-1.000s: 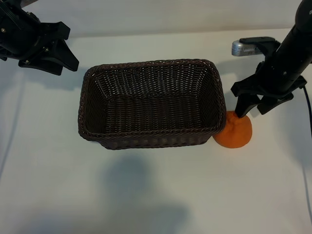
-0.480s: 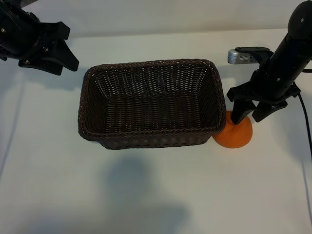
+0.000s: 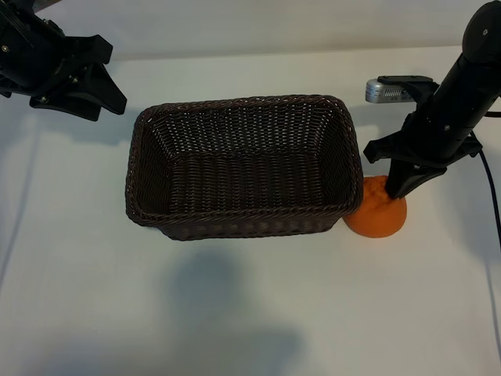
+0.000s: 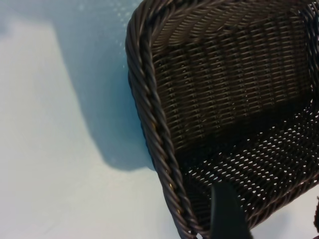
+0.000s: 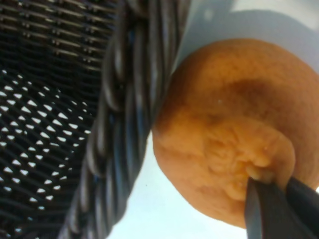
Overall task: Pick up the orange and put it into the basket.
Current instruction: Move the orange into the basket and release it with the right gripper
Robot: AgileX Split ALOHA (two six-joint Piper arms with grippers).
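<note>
The orange (image 3: 377, 215) rests on the white table, touching the right end of the dark woven basket (image 3: 235, 223). My right gripper (image 3: 401, 186) comes down onto the orange's top, its two fingers drawn together. In the right wrist view the fingertips (image 5: 259, 191) pinch the bumpy stem end of the orange (image 5: 224, 124), right beside the basket's braided rim (image 5: 129, 99). My left gripper (image 3: 102, 78) hangs open at the far left, apart from the basket. The left wrist view shows one of its fingers (image 4: 227, 214) over the basket's rim (image 4: 149, 99).
The white table (image 3: 250, 313) stretches bare in front of the basket. A black cable (image 3: 493, 196) runs down the right edge behind the right arm. The basket's wall stands tight against the orange on its left side.
The right gripper's fingers, spread either side of the orange's top before, have closed together on its stem end. The left arm, the basket and the orange have not moved.
</note>
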